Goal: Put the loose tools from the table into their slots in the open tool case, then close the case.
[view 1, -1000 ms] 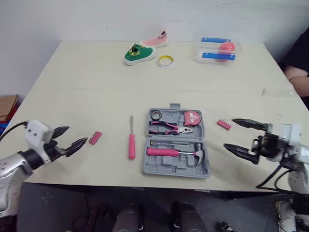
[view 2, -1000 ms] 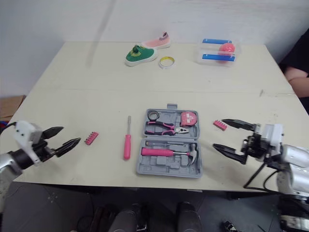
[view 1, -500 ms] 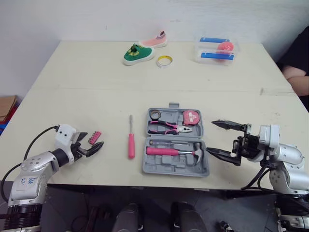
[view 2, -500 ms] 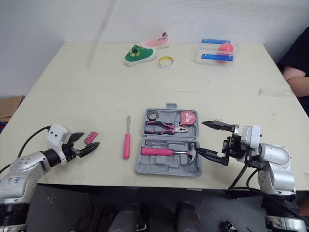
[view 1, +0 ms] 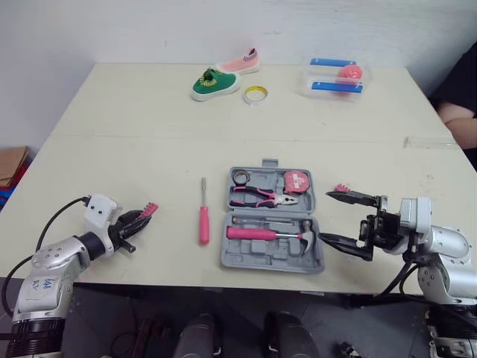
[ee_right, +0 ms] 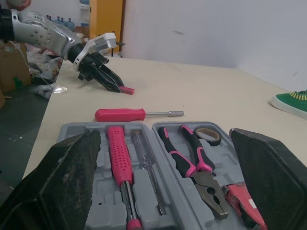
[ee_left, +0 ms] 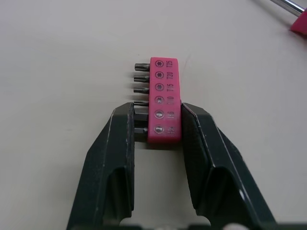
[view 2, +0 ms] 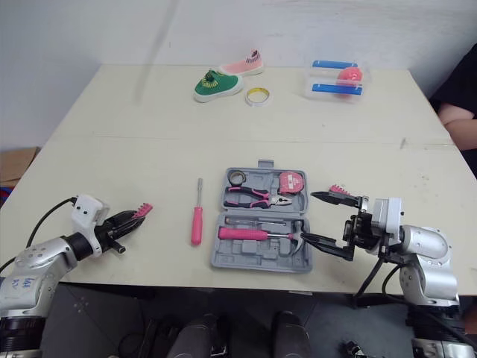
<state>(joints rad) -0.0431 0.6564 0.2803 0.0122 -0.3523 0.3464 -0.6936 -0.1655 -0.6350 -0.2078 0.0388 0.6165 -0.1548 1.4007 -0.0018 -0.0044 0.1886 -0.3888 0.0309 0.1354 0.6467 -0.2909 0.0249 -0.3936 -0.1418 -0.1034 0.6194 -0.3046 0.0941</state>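
A pink bit holder (ee_left: 163,91) lies on the table near its left front, and my left gripper (view 1: 140,218) is shut on its near end, one finger on each side. A pink-handled screwdriver (view 1: 203,220) lies loose just left of the open grey tool case (view 1: 246,261). In the case sit a hammer (view 1: 261,233), pliers (view 1: 261,198) and a tape measure (view 1: 297,181). A second pink bit holder (view 1: 342,188) lies right of the case. My right gripper (view 1: 326,216) hangs wide open at the case's right edge, holding nothing.
At the table's far side are a green shoe (view 1: 215,83), a pink shoe (view 1: 242,61), a yellow tape roll (view 1: 255,94) and a clear box (view 1: 337,77) with blue and pink items. A person's arm (view 1: 458,119) shows at the right edge.
My left gripper moved down over the left bit holder and closed on it. My right gripper moved left to the case's right edge and stayed open.
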